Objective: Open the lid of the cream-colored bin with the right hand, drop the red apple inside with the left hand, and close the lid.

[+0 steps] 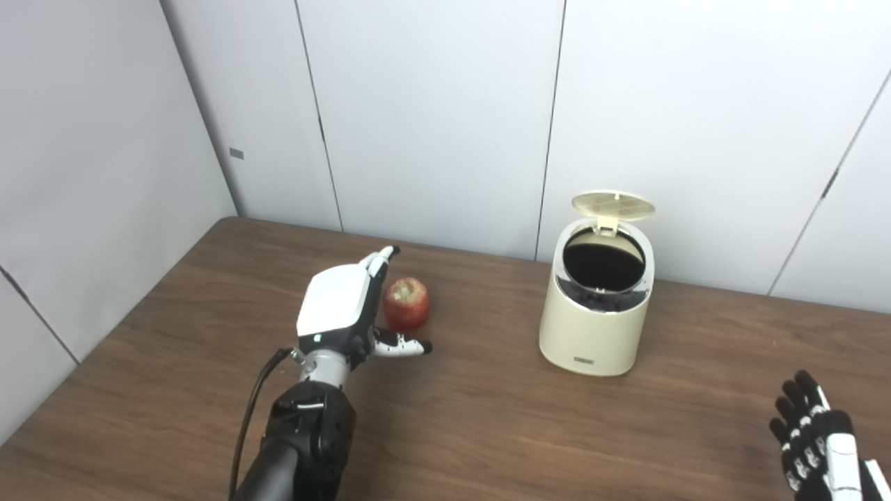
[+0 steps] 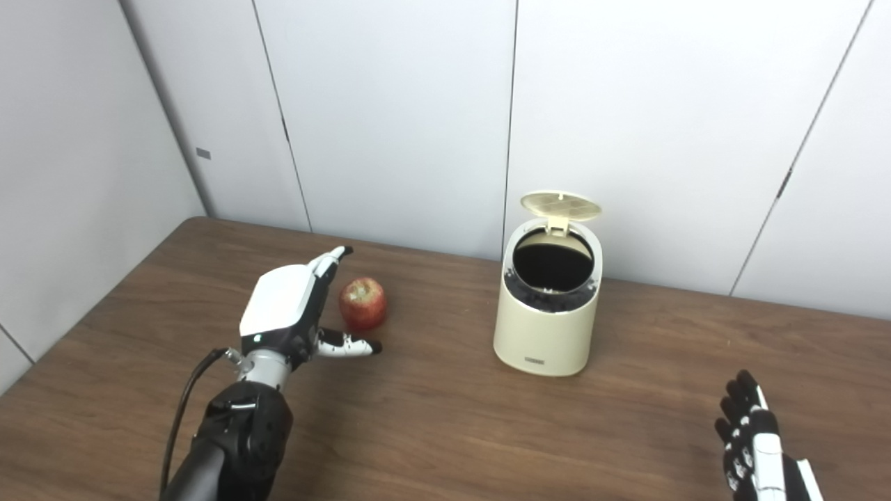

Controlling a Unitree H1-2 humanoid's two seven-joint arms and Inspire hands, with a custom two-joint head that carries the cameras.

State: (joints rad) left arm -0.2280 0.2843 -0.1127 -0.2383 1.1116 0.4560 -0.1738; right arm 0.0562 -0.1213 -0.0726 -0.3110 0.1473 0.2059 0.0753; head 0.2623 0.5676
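Observation:
The cream-colored bin (image 1: 597,327) stands upright on the brown table, right of center. Its round lid (image 1: 613,204) is flipped up at the back, and the dark inside shows. The red apple (image 1: 406,303) sits on the table left of the bin. My left hand (image 1: 344,306) is open right beside the apple on its left, fingers stretched past it and thumb (image 1: 404,344) in front of it; I cannot tell if it touches. My right hand (image 1: 818,435) is open and empty at the lower right, well away from the bin.
The wooden table (image 1: 487,417) runs to grey wall panels (image 1: 431,118) at the back and left. A black cable (image 1: 254,403) hangs along my left forearm.

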